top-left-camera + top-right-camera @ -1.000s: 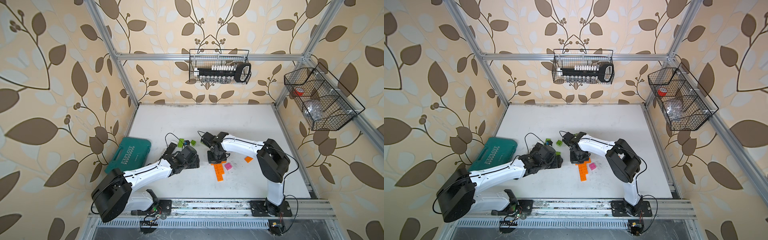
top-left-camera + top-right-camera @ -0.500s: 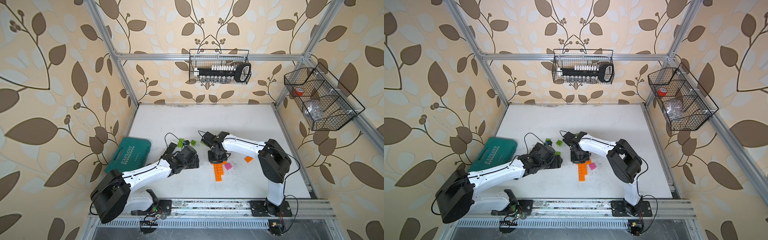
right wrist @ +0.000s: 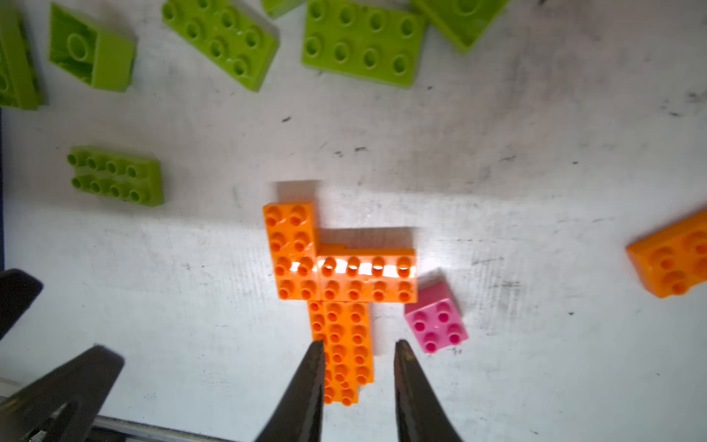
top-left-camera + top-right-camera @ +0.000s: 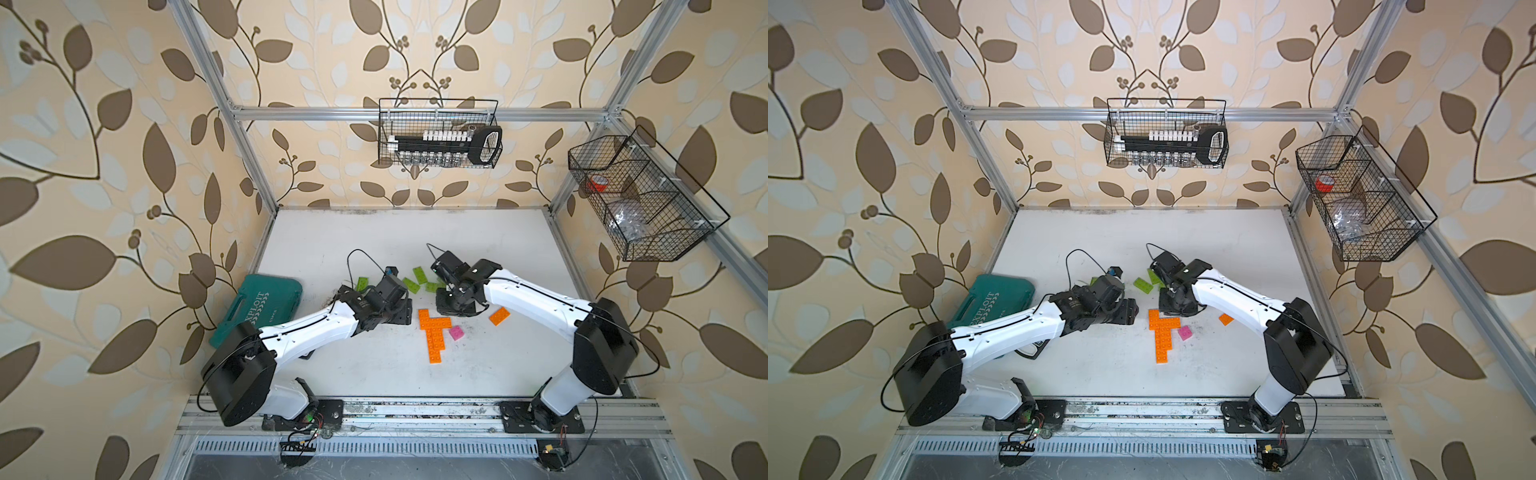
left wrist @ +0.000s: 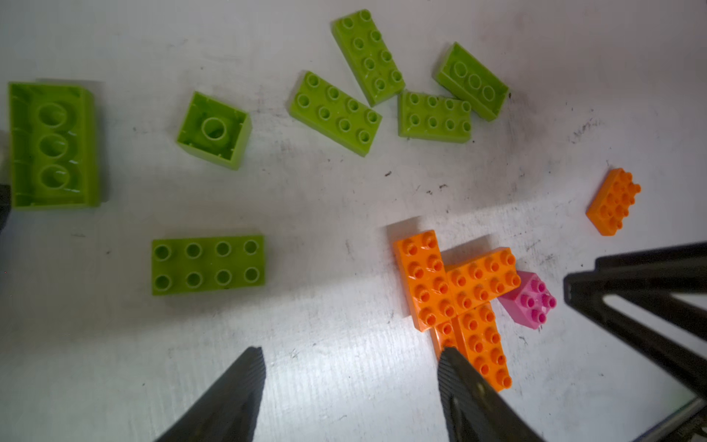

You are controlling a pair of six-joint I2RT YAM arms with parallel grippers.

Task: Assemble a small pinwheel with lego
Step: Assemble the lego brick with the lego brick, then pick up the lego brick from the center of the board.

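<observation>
Orange lego build (image 4: 433,332) lies flat mid-frame on the counter (image 4: 374,245). Its long axis runs up-down in both top views, with an arm sticking out right near the upper end. The pink brick (image 4: 456,333) sits just beside it. Over the build, the left claw (image 5: 352,354) is wide apart and empty, and the right claw (image 3: 359,346) is slightly apart, gripping nothing.

Bright, even light; glare on orange lego (image 3: 363,269); wrist edges seemingly blurred.
</observation>
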